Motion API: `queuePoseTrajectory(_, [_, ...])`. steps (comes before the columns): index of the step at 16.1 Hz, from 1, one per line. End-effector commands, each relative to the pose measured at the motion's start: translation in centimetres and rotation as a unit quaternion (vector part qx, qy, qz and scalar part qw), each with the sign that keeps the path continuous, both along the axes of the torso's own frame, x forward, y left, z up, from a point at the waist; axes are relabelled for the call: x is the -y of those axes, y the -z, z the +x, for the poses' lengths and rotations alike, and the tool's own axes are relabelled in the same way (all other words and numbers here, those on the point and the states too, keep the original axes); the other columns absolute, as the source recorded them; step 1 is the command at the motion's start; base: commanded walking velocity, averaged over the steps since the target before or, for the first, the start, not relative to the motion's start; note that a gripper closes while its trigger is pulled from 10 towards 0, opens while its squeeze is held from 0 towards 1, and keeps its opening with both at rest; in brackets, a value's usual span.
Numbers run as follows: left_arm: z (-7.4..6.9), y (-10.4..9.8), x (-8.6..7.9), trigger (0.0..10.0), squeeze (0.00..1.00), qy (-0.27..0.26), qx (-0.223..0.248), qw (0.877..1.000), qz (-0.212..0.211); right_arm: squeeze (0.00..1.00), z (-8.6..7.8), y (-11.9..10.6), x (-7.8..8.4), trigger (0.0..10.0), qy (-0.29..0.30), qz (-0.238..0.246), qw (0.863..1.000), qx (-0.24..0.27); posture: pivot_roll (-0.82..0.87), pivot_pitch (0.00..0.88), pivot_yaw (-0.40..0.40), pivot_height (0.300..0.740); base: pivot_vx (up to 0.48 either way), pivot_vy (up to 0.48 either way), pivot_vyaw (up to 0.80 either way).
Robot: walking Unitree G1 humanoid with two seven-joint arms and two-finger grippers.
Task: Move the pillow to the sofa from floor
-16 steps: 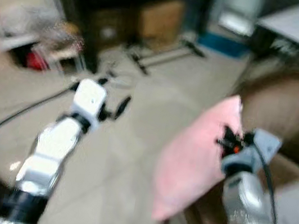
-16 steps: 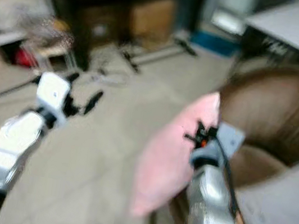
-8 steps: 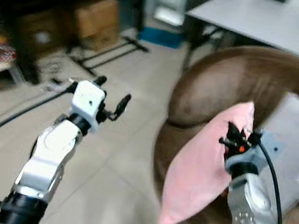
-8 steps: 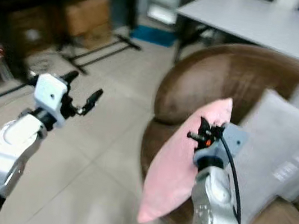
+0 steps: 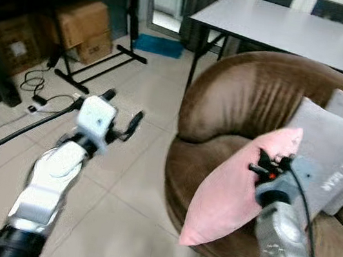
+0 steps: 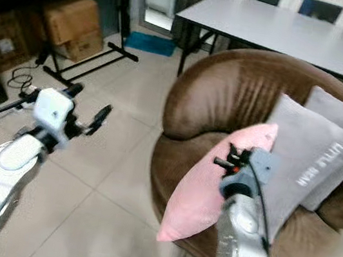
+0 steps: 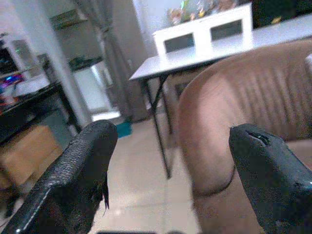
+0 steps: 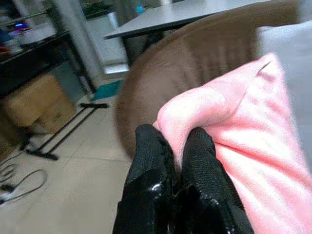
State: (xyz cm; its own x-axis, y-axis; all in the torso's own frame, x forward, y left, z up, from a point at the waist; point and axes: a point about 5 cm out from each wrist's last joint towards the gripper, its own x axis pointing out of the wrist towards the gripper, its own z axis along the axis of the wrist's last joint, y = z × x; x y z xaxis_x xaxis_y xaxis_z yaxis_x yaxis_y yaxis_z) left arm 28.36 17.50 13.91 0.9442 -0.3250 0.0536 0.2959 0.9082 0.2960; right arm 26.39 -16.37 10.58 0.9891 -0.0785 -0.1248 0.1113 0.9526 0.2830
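The pink pillow is held off the floor by the right gripper, whose two black fingers are pinched tight on a fold of its upper edge; it hangs in front of the round brown sofa, its lower corner past the near left rim of the seat. The carrying step is judged to be nearly over and the placing step about to begin. For the next move, the pillow would need to be carried farther right and away, over the seat cushion, lowered until it rests there, and only then let go. The left gripper is held out over the tiled floor to the left, fingers spread wide and holding nothing. Two grey cushions already lie on the sofa; on the nearer one the words "LITTLE BEAR" are printed.
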Motion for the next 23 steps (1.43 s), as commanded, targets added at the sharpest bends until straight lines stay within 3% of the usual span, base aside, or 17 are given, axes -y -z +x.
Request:
queuePoseTrajectory(1, [0.1, -0.1, 0.1, 10.0, 0.0, 0.007, 0.006, 1.0, 0.016, 0.0, 0.5, -1.3, -0.1, 10.0, -0.005, -0.009, 0.999, 0.035, -0.03, 0.0, 0.004, 0.74, 0.0, 0.386, 0.0])
queuePoseTrajectory(4, [-0.2, 0.4, 0.2, 10.0, 0.0, 0.007, -0.001, 1.0, 0.014, 0.0, 0.7, -1.4, -0.4, 10.0, -0.015, -0.019, 0.999, 0.038, -0.02, 0.0, 0.004, 0.74, 0.0, 0.352, 0.0])
queuePoseTrajectory(10, [-0.4, 0.7, 0.4, 10.0, 0.0, 0.009, 0.002, 1.0, -0.012, 0.0, 1.3, -2.0, -1.3, 10.0, -0.068, -0.051, 0.995, 0.054, -0.03, 0.0, -0.001, 0.74, 0.0, 0.0, 0.0])
queuePoseTrajectory(21, [-0.6, 0.8, 0.5, 10.0, 0.0, 0.015, -0.005, 1.0, -0.018, 0.0, 2.2, -2.5, -1.1, 10.0, -0.054, -0.052, 0.995, 0.065, -0.02, 0.0, -0.002, 0.74, 0.318, 0.0, 0.0])
queuePoseTrajectory(23, [-0.5, 0.8, 0.5, 10.0, 0.0, 0.018, -0.006, 1.0, -0.016, 0.0, 2.2, -2.4, -1.2, 10.0, -0.054, -0.05, 0.995, 0.064, -0.02, 0.0, -0.001, 0.74, 0.322, 0.0, -0.67])
